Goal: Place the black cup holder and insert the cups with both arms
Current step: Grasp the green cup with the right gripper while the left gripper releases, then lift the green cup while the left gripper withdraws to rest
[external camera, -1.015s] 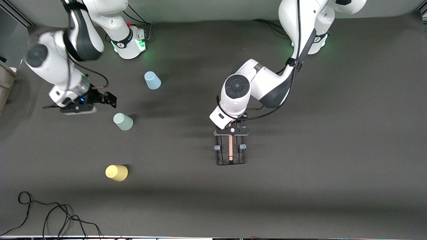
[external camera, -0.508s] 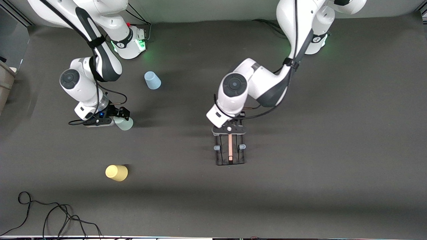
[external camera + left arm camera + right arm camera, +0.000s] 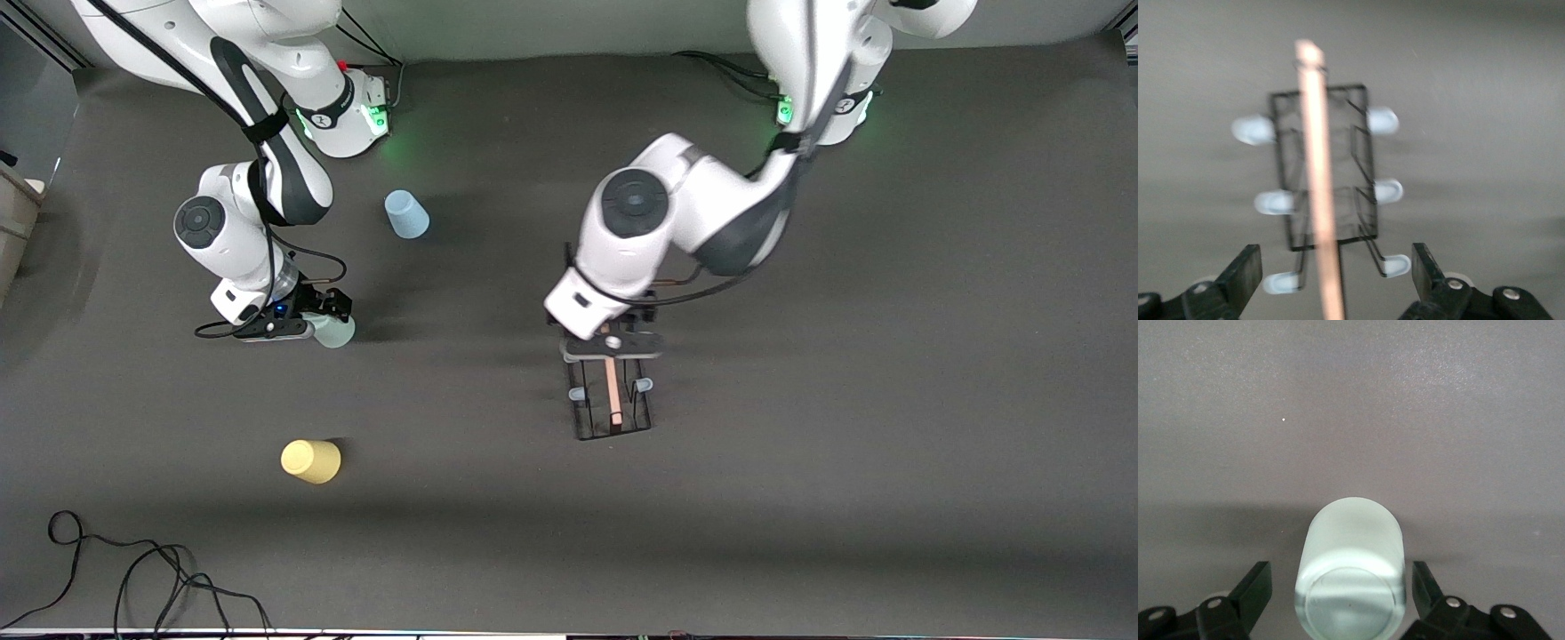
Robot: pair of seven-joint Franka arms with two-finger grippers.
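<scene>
The black cup holder stands on the dark table, its wooden rod along the top and pale blue pegs out to both sides. My left gripper hangs over the holder's end toward the robot bases, open, with a finger on each side of the rod and not touching it. The pale green cup stands upside down. My right gripper is open around it, the cup between the fingers with gaps on both sides. The light blue cup and the yellow cup stand apart.
A black cable lies coiled near the front camera at the right arm's end. A box edge shows past the table at that same end. The arms' green-lit bases stand along the table's robot side.
The right arm lowered its open gripper around the pale green cup. The left arm rose a little over the holder.
</scene>
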